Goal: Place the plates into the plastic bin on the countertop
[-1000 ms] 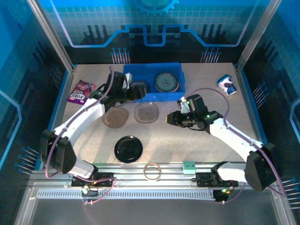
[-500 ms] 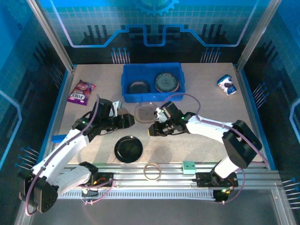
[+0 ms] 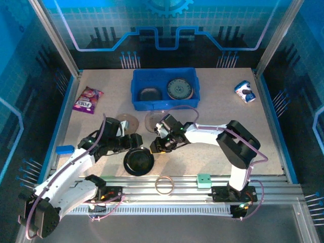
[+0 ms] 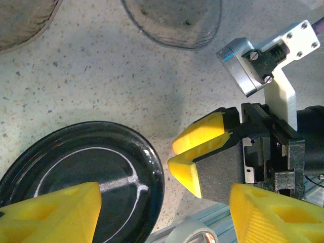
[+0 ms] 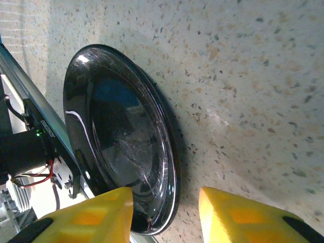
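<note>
Left gripper and right gripper, both parted, flank black plate on speckled beige countertop.

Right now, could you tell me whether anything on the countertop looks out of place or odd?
Yes: both arms crowd the same black plate. The left end effector hangs open over its edge while the right end effector stands open at its rim, the two close enough that they might collide.
</note>
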